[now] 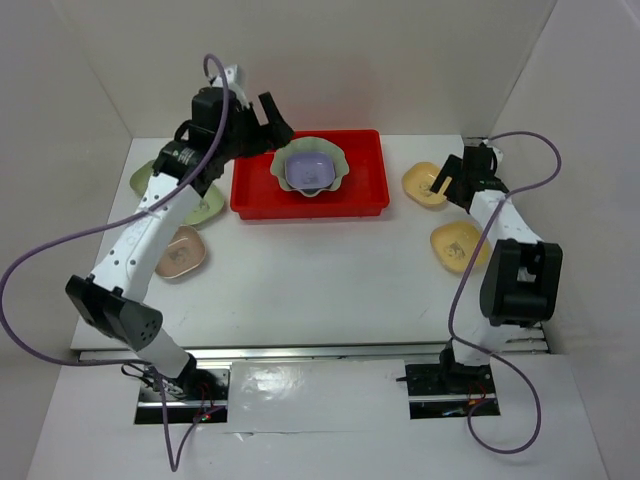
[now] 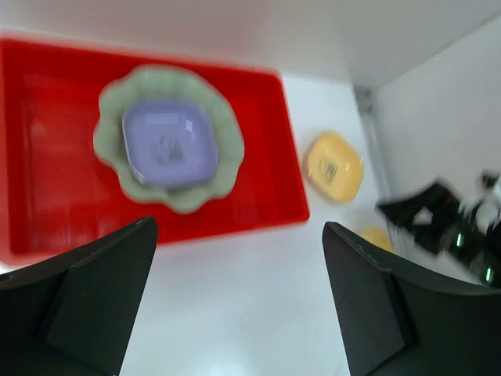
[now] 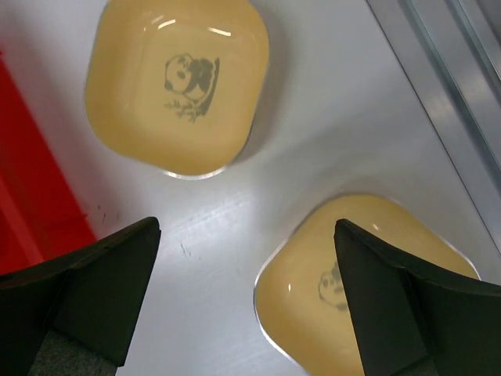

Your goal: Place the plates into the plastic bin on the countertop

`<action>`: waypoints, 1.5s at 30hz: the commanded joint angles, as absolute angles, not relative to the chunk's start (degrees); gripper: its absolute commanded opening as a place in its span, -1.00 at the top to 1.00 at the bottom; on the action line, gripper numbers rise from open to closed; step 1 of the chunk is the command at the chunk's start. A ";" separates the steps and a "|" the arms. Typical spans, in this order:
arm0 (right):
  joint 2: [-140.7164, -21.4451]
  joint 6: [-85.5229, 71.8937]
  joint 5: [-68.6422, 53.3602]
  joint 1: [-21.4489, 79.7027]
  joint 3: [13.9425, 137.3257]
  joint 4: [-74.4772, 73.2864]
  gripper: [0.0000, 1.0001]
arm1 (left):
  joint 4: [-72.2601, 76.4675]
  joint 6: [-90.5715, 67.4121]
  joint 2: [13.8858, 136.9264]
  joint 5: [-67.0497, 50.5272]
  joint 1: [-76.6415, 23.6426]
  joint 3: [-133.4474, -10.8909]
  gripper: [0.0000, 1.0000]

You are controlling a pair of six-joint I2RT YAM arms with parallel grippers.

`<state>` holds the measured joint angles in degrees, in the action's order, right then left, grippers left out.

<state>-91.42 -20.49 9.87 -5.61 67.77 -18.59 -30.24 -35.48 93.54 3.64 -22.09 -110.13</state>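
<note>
Toward the back-left corner of the countertop (image 1: 320,280), small pale-green dish (image 1: 146,178) half hidden beneath the left arm (image 1: 150,225), more green showing on the arm's other side; one dish or two, impossible to tell. Just nearer along the left edge, pinkish-tan dish (image 1: 180,253), lying flat beside the arm. Above the bin's back-left corner, left gripper (image 2: 239,305), jaws spread wide, holding nothing. Against the back edge at centre, red bin (image 1: 360,195), carrying the large scalloped dish (image 1: 340,165) with the lavender dish (image 1: 308,170) nested inside it. Toward the right edge, far yellow-orange dish (image 3: 176,82) just beside the bin's right wall and near yellow-orange dish (image 3: 368,266) closer to the edge, a narrow strip of bare surface between them. Over that strip, right gripper (image 3: 246,298), likewise gaping wide and empty. Likely trouble: closing here would pinch no rim at all or nudge both dishes at once. Shallow glossy rims give little to bite, so a slip or a tilt on lifting. A shove could send the near dish into the right wall. On the left, a low swing of the arm could scrape the green dish underneath.
</note>
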 commanded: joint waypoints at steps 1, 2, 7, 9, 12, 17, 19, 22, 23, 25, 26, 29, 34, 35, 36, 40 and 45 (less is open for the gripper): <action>-96.91 -19.69 7.73 -6.33 73.82 -13.10 -0.99 | -33.49 -37.62 88.54 2.29 -25.48 -102.32 -1.00; -98.42 -19.69 7.73 -7.29 74.96 -12.57 -0.99 | -32.79 -37.62 87.38 2.29 -25.49 -99.52 -1.00; -105.46 -22.59 8.26 -9.66 79.97 -12.04 -0.99 | -33.48 -37.09 81.75 5.52 -29.87 -93.26 -1.00; -109.15 -23.47 9.04 -9.67 81.64 -12.56 -0.96 | -34.27 -37.09 79.38 7.46 -32.07 -92.03 -1.00; -112.84 -24.08 10.28 -9.67 83.14 -12.57 -0.93 | -36.11 -36.47 76.57 8.26 -32.70 -90.88 -1.00; -117.59 -24.08 9.67 -10.28 85.34 -13.10 -0.73 | -39.81 -34.10 72.60 9.40 -33.22 -90.26 -1.00; -118.47 -24.08 9.14 -10.81 85.34 -12.39 -0.60 | -41.65 -32.62 71.46 10.98 -33.22 -89.74 -1.00; -119.96 -23.55 8.53 -10.81 86.66 -13.09 -0.35 | -42.54 -32.08 69.18 11.87 -33.22 -88.51 -1.00; -119.97 -23.55 8.53 -10.81 87.18 -13.10 -0.01 | -43.06 -31.30 69.17 12.47 -32.70 -88.51 -1.00; -119.97 -24.08 8.53 -10.81 87.19 -13.10 0.23 | -43.07 -31.29 67.51 12.48 -32.08 -87.98 -1.00; -119.97 -24.60 8.53 -10.81 87.19 -13.10 0.37 | -43.07 -30.68 67.50 12.48 -31.30 -87.46 -1.00; -121.28 -26.26 9.84 -10.81 89.28 -15.20 0.73 | -43.68 -29.54 66.97 12.48 -29.98 -86.84 -1.00; -122.34 -31.02 18.59 -10.11 94.21 -19.86 1.00 | -44.21 -29.00 65.13 12.48 -29.44 -84.03 -1.00; -121.39 -32.59 20.81 -8.63 94.22 -20.47 1.00 | -44.21 -28.48 64.34 12.48 -28.83 -82.89 -1.00; -120.51 -33.13 22.74 -8.09 94.83 -20.48 1.00 | -44.21 -28.48 63.38 11.96 -28.83 -82.18 -1.00; -115.33 -35.16 32.51 -5.19 97.12 -21.36 1.00 | -43.07 -28.48 60.92 11.43 -28.30 -77.35 -1.00; -108.12 -34.29 32.52 -1.16 95.46 -16.36 1.00 | -41.93 -29.09 59.07 10.20 -27.77 -71.30 -1.00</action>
<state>-117.58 -33.28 27.77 -3.60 94.04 -20.78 -44.60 -29.95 60.60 11.35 -28.32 -73.32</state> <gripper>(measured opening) 0.021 0.997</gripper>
